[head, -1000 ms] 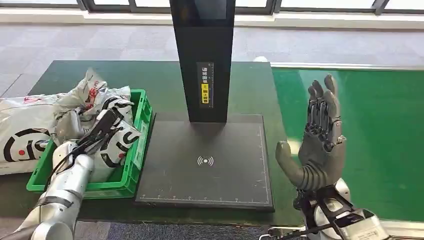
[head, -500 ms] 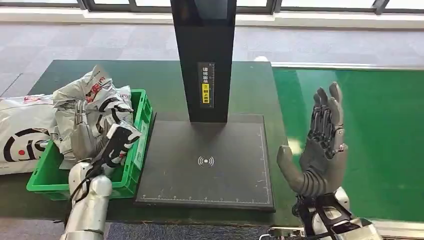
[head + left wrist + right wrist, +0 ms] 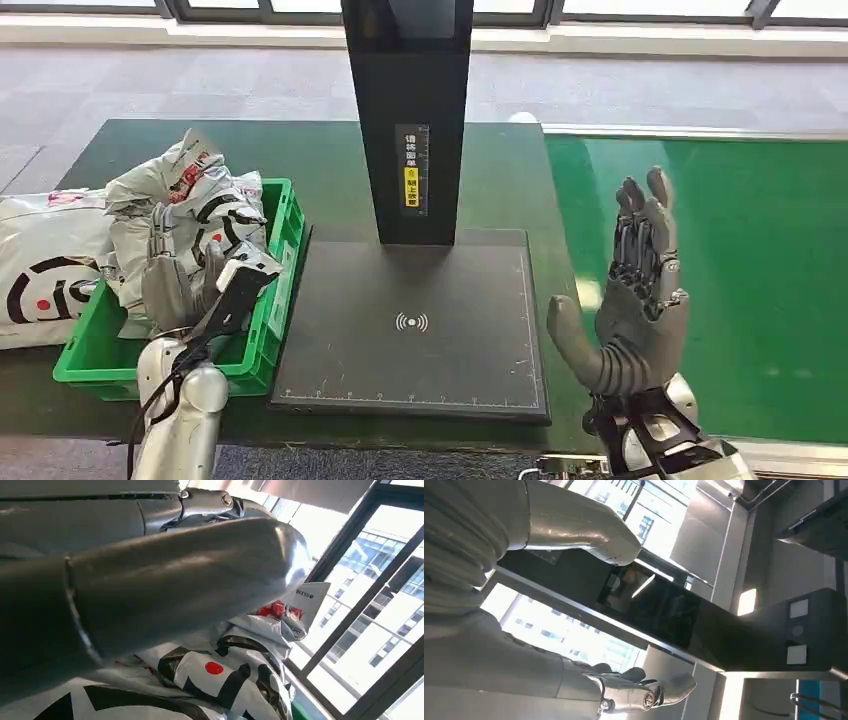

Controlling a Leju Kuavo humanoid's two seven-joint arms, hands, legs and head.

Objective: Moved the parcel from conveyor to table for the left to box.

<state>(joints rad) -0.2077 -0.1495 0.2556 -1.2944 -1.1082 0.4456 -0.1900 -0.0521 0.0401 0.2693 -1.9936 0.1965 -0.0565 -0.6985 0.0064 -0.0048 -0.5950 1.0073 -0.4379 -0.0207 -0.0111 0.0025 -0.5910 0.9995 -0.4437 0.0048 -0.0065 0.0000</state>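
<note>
Parcel [image 3: 200, 215], a crumpled white bag with black and red print, lies heaped in the green crate [image 3: 285, 250] left of the black scanner pad [image 3: 410, 320]. Left hand [image 3: 170, 285] rests against it; its grip can't be told. Right hand [image 3: 635, 300] hovers upright, fingers spread, holding nothing, beside the green conveyor [image 3: 750, 250]. "BEESS" shows on a corner of the bag.

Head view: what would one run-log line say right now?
left hand: by parcels in crate | right hand: open, raised | scanner pad: bare

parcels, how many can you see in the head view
2, maybe more underneath: one parcel piled in the green crate, another parcel lying on the table left of it.
</note>
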